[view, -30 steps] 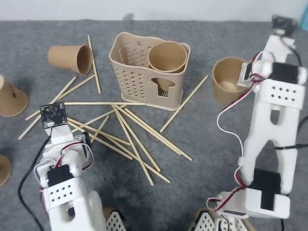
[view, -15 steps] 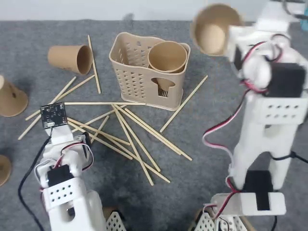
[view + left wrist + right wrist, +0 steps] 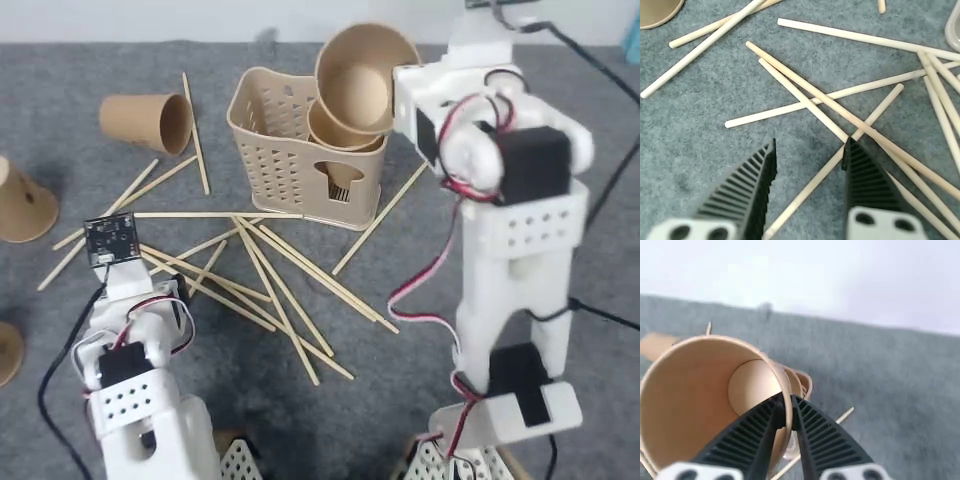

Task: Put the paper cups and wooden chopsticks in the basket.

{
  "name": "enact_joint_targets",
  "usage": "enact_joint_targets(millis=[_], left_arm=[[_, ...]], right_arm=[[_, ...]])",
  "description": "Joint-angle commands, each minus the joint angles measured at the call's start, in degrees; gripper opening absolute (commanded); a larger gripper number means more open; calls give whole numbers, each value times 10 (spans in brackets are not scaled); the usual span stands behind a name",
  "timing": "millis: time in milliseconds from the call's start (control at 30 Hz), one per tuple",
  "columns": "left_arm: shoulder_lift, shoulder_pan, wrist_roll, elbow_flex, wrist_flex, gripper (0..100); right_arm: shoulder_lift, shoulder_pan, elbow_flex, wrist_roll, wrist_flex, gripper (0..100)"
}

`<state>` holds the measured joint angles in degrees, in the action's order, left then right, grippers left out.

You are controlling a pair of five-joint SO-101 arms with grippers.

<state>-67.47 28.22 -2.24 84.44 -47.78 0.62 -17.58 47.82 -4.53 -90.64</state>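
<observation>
Paper cup (image 3: 360,80) in right end effector's (image 3: 785,402) pinch above cup-holding basket (image 3: 270,150); left end effector (image 3: 810,145) spread over chopsticks (image 3: 865,38) on grey carpet (image 3: 250,400).

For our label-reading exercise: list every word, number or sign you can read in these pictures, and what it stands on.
No text can be read.
The striped label seen through the handle hole of the basket: too small to read.
The circuit board on the left arm: any marking is too small to read.
The paper cup in the right gripper and the chopsticks: plain.
</observation>
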Motion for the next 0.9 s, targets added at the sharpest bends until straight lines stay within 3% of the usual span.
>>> enact_joint_targets(millis=[0, 467, 733, 867], left_arm=[[-10, 2, -8, -3, -1, 206], [-10, 31, -8, -5, -2, 206], [-10, 31, -8, -5, -2, 206], [-10, 31, -8, -5, -2, 206]], right_arm=[[16, -4, 5, -4, -3, 7], [65, -10, -11, 17, 7, 12], [58, -32, -59, 17, 10, 235], [36, -31, -19, 17, 0, 229]])
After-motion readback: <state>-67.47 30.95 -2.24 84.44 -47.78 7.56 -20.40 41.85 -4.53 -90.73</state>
